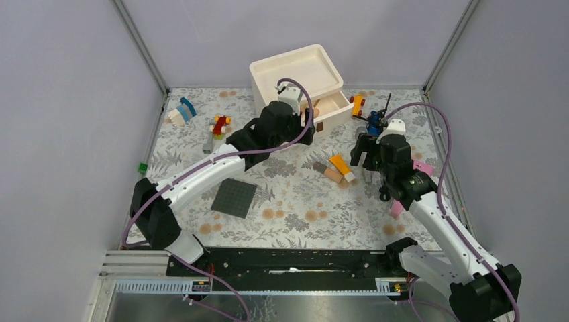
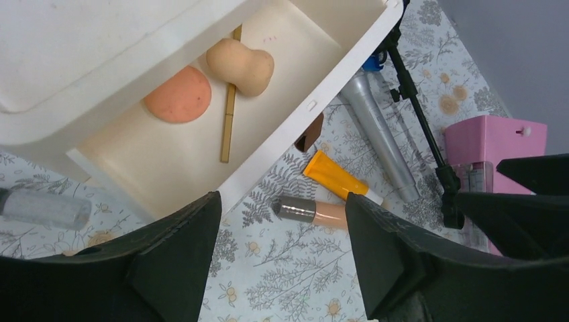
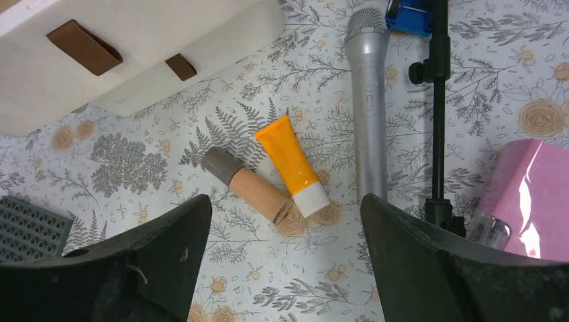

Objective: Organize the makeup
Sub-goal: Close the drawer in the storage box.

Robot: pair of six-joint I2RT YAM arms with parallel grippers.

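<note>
Far L on the floral table (image 1: 295,215): green brick (image 1: 143,167), blue/white bricks (image 1: 182,111), red-yellow brick toy (image 1: 219,124). Just beside that toy a glittery silver tube (image 2: 43,208) lies flat on the mat, outside the drawer. A dark grey baseplate (image 1: 234,197) sits nearer the arm bases.

L gripper (image 2: 282,198) hangs over the front corner of the open drawer (image 2: 154,154) of the white box (image 1: 295,70). Jaws spread wide, nothing in them. In the drawer: salmon-pink disc (image 2: 178,94), beige sponge (image 2: 240,64) just beside it, and a thin gold stick (image 2: 229,111) running under the sponge. Brush or pencil, can't tell.

Centre, on the mat in front of the drawer: orange tube (image 3: 292,164) w/ white cap and dark-capped beige tube (image 3: 248,184). They lie flat in a V, touching where the orange tube's cap end meets the beige tube's plain end.

R gripper (image 3: 285,198) hovers above that pair, fingers far apart, empty.

R of them: silver-grey tube (image 3: 369,100) flat on the mat, alongside a black stand (image 3: 437,100), w/ a blue brick (image 3: 409,13) btwn their far ends. Orange toy car (image 1: 358,104) sits by the drawer's R end.

Far R: pink box (image 3: 530,194), w/ a small clear bottle (image 3: 490,228) against its L edge, partly hidden by the finger. Cap not visible.
</note>
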